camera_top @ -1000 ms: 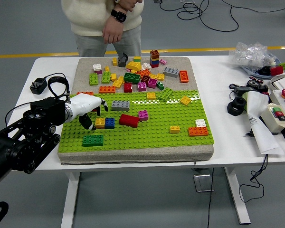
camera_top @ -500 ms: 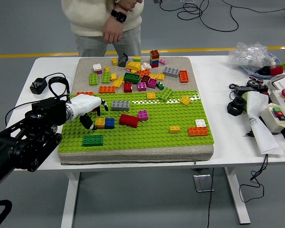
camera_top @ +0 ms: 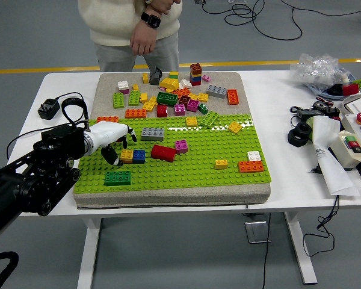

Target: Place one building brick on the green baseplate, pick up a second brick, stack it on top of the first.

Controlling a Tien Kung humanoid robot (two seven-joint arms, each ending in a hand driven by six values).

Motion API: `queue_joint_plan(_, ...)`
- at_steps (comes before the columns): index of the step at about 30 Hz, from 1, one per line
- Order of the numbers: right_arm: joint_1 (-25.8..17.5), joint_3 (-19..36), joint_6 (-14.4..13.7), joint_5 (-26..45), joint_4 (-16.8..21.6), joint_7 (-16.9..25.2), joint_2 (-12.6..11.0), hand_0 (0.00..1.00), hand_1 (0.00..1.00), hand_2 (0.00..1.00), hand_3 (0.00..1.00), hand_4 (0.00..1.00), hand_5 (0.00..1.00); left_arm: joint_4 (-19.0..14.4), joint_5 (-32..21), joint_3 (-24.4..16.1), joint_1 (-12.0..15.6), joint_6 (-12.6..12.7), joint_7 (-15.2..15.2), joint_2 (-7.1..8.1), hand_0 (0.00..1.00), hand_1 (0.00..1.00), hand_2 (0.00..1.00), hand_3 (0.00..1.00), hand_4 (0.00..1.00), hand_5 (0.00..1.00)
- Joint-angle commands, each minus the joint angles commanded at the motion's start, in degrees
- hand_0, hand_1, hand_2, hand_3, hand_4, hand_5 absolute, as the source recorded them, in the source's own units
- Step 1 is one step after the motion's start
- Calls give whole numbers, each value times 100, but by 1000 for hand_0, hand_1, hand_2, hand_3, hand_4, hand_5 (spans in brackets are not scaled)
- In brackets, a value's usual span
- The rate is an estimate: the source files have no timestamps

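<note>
Right, white tabletop (camera_top: 277,186) on a grey floor with a yellow line behind; a beige pad carried the green baseplate (camera_top: 192,171), loose bricks piled past its far edge. Person stood at the far side, one hand (camera_top: 143,41) hanging. Left hand (camera_top: 111,137) hovered over the baseplate's left edge, fingers (camera_top: 130,132) loosely curled, gripping nothing. Just beside them sat the yellow brick (camera_top: 127,156) touching a blue brick (camera_top: 139,156), the pair's long axis left-right. Red brick (camera_top: 163,152) lay tilted nearby.
</note>
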Motion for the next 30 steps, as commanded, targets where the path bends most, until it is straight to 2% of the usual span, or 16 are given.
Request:
queue_joint_plan(2, -3, -1, 0, -1, 0, 0, 0, 765, 704, 738, 751, 998, 621, 27, -27, 7, -3, 7, 3, -11, 769, 699, 569, 738, 925, 17)
queue_joint_plan(3, -6, 0, 2, -6, 0, -1, 0, 765, 703, 737, 751, 998, 621, 42, -42, 9, -5, 13, 3, -18, 767, 691, 553, 689, 850, 2)
queue_joint_plan(9, -9, 0, 4, -16, 0, -2, -1, 765, 703, 737, 751, 998, 621, 75, -129, 17, -25, 34, 23, -42, 767, 691, 553, 689, 850, 2)
queue_joint_plan(10, -8, -3, 4, -14, 0, -1, -1, 765, 705, 736, 751, 998, 621, 73, -149, 15, -30, 38, 29, -44, 750, 635, 534, 609, 731, 2)
queue_joint_plan(14, -8, 4, 4, -20, 0, -3, -2, 765, 705, 736, 751, 998, 621, 47, -216, 3, -43, 45, 55, -44, 750, 635, 534, 609, 731, 2)
queue_joint_plan(15, -8, 5, 4, -21, 0, -3, -2, 765, 704, 738, 751, 998, 621, 45, -225, 2, -46, 47, 59, -45, 695, 579, 524, 573, 661, 2)
queue_joint_plan(20, -5, 12, 5, -27, 0, -4, -4, 765, 704, 738, 751, 998, 621, 26, -299, 18, -53, 56, 86, -55, 695, 579, 524, 573, 661, 2)
queue_joint_plan(21, -5, 13, 5, -27, 0, -3, -3, 765, 704, 737, 750, 998, 623, 25, -306, 21, -54, 59, 91, -58, 646, 548, 519, 544, 608, 2)
queue_joint_plan(23, -4, 13, 4, -27, 0, -3, -2, 765, 704, 737, 750, 998, 623, 22, -315, 25, -55, 60, 100, -61, 646, 548, 519, 544, 608, 2)
queue_joint_plan(30, -15, 33, 3, -25, 0, -4, 0, 765, 703, 738, 751, 998, 623, -164, -234, -54, -24, -57, 159, 10, 638, 535, 516, 535, 591, 2)
